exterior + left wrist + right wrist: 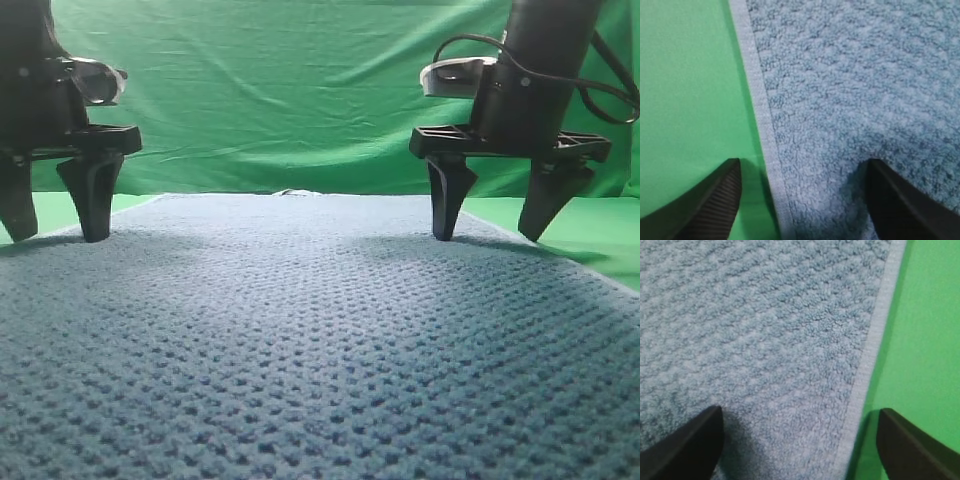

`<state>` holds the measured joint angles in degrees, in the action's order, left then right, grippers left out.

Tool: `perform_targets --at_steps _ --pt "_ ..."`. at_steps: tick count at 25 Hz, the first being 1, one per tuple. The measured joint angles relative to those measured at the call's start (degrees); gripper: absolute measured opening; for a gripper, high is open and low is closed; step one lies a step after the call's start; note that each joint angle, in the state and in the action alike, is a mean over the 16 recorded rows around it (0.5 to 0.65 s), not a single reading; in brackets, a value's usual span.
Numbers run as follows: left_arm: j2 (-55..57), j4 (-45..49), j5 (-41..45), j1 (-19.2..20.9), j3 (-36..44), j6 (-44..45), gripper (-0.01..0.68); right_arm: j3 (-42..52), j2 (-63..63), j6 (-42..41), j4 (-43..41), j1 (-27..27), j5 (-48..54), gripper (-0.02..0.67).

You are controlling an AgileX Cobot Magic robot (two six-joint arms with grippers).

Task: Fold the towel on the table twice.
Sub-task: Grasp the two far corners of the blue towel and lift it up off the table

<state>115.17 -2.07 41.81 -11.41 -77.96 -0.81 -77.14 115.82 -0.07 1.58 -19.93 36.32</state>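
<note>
While the towel (320,340) lies flat on the table (600,235), filling most of the high view, both grippers hang over its far corners w/ jaws spread wide, nothing held. Left gripper (55,215) straddles the towel's left edge: in the left wrist view one finger (710,202) is over bare green table, the other (905,205) over the waffle cloth, pale hem running btwn them. Right gripper (490,215) does the same on the right edge: inner finger (685,445) over cloth, outer finger (915,447) over table, hem btwn. Fingertips look very near the surface; can't tell if they touch. Towel's far edge shows a small pale bump near the middle, just before the backdrop (290,90), a wrinkled green cloth. Towel looks unfolded, one layer, edges straight.
</note>
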Motion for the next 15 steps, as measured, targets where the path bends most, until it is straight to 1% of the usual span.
perform_targets --at_steps 3,6,11,15 --pt "0.7 -0.1 1.0 -0.2 -0.9 -0.2 0.528 -0.1 0.1 -0.3 0.3 0.0 0.0 0.515" --pt "1.4 -0.2 1.7 -0.7 -1.4 -0.2 0.482 -0.2 0.4 -0.5 0.7 0.0 0.1 0.431" --pt "2.3 -0.7 2.8 -1.7 -2.3 -0.2 0.340 -0.5 0.8 -0.7 1.9 0.0 0.4 0.249" --pt "3.1 -1.3 4.4 -2.4 -3.6 -0.2 0.207 -1.2 1.2 -0.8 2.8 0.0 1.1 0.121"
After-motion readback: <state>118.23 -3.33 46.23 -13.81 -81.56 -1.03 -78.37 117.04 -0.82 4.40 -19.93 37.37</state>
